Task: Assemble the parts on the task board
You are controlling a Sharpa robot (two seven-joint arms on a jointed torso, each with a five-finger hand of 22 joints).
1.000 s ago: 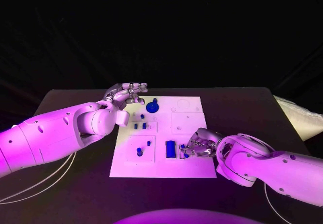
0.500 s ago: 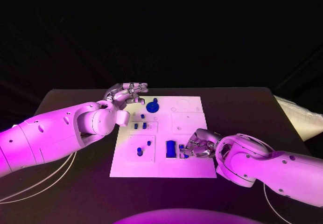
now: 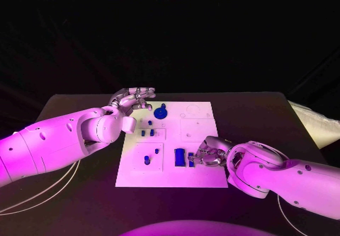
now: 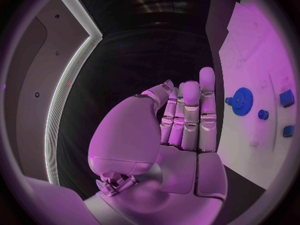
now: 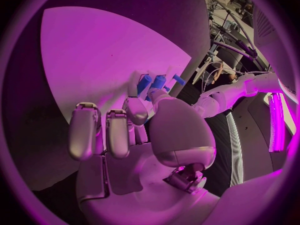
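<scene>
Right hand still pinches a small blue part — now shifted a little; left hand stays empty, fingers apart.

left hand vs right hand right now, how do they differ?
Place: the left hand is at the far left corner of the task board; the right hand is over the board's near right part.
Contact: the left hand holds nothing, off the blue gear; the right hand's fingers touch a small blue part.
Shared: both silver, on white arms.
</scene>
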